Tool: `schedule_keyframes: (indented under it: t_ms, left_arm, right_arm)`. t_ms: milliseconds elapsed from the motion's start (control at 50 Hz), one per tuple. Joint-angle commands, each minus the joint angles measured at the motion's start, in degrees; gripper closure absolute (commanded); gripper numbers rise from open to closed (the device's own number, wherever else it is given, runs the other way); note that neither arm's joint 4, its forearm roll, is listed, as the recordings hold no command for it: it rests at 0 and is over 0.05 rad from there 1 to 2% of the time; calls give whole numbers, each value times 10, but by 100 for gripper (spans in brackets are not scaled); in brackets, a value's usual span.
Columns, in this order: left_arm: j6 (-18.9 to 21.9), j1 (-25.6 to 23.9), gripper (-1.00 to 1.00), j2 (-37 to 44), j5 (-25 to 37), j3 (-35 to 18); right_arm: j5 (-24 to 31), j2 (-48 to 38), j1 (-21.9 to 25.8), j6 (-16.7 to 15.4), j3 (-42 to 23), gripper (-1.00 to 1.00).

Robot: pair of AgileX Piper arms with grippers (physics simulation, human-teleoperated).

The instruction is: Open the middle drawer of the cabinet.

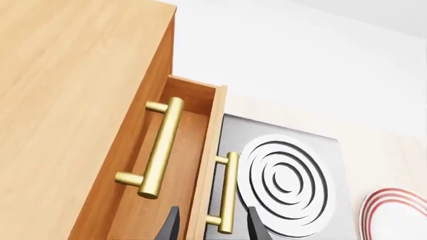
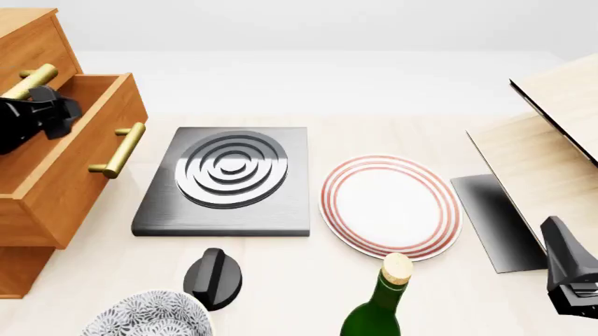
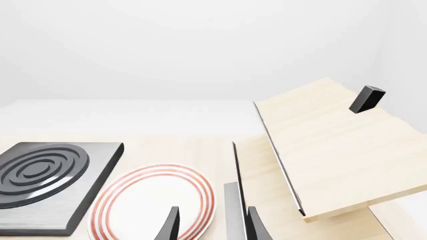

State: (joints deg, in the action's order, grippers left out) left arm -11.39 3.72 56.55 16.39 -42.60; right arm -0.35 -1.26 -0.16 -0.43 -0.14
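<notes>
Judging from how the middle drawer (image 2: 66, 164) stood, the pull was largely done: it jutted well out of the cabinet (image 2: 28, 42), its open box exposed from above and its front panel hanging over the surface (image 2: 280, 280) just beside the stove plate (image 2: 229, 178). Its brass bar handle (image 2: 119, 149) faced the stove plate, with nothing gripping it in the front view. What was left, in my estimate, was at most a short further pull and backing the arm away.

The left gripper (image 1: 209, 225) hovered close over the open drawer, next to the top drawer's handle (image 2: 28, 82). In the left wrist view its two dark fingers (image 1: 169, 225) stood apart on either side of the drawer's front panel near the handle, spread and holding nothing that I could see.

The right gripper (image 3: 210, 225) hung low on the far side of the stove plate from the cabinet, beyond the red-rimmed plate (image 2: 391, 205) and beside the pale wooden box (image 2: 551, 154). Its fingers also stood apart with nothing between them, and it looked parked, taking no part.
</notes>
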Motion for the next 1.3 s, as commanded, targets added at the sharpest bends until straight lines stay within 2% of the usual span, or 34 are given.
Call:
schedule_keyframes:
  t_ms: [20, 840, 1300]
  left_arm:
    - [-18, 1, -100, 0, 2, 2]
    - [-18, 36, -100, 28, -22, 15]
    - [-31, 11, -100, 48, -30, 26]
  right_arm:
    - [1, 2, 0, 1, 0, -100]
    - [1, 2, 0, 1, 0, -100]
    - [1, 3, 0, 1, 0, -100]
